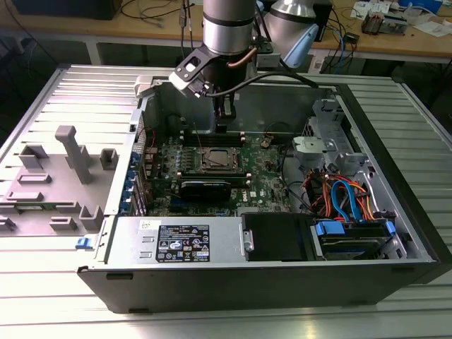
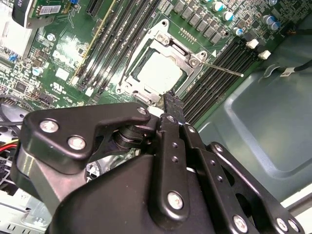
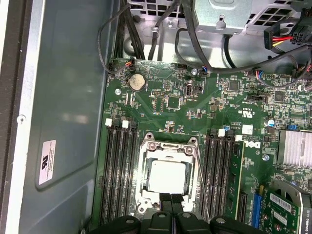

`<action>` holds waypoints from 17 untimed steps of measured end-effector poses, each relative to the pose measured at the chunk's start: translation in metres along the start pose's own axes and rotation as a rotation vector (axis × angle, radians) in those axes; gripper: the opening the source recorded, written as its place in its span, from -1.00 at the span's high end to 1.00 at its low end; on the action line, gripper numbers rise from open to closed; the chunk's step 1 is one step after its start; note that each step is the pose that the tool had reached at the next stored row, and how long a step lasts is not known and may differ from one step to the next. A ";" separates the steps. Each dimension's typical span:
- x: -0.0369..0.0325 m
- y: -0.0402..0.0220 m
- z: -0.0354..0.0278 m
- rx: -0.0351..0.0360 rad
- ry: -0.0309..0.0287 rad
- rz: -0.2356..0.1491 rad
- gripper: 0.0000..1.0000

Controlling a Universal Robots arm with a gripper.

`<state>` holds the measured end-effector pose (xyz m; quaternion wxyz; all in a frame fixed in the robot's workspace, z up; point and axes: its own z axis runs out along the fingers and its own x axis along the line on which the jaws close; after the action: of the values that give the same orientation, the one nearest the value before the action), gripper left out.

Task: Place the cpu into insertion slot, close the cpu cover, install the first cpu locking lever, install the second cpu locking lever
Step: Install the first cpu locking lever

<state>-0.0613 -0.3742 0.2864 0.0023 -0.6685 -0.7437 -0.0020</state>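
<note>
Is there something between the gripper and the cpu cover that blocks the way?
Nothing visible does. The gripper hovers above the cpu cover, and no cable or part lies between them.

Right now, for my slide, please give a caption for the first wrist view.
Shut gripper hovering above the cpu cover, which lies flat around the cpu.

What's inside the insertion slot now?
The cpu lies in the insertion slot, its silver top showing through the cut-out of the cpu cover. The cover's frame hides the chip's edges, and the contacts underneath are covered.
</note>
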 end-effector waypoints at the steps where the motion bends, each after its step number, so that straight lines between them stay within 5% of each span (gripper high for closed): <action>1: 0.0000 0.0000 0.0000 0.0000 0.0000 -0.003 0.79; 5: 0.0000 0.0000 0.0000 0.0002 0.0000 -0.037 0.79; 8: 0.0000 0.0000 0.0000 0.0009 0.0000 -0.138 0.79; 17: 0.0000 0.0000 0.0000 0.0020 0.0000 -0.327 0.79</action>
<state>-0.0613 -0.3742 0.2863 0.0026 -0.5385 -0.8426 -0.0016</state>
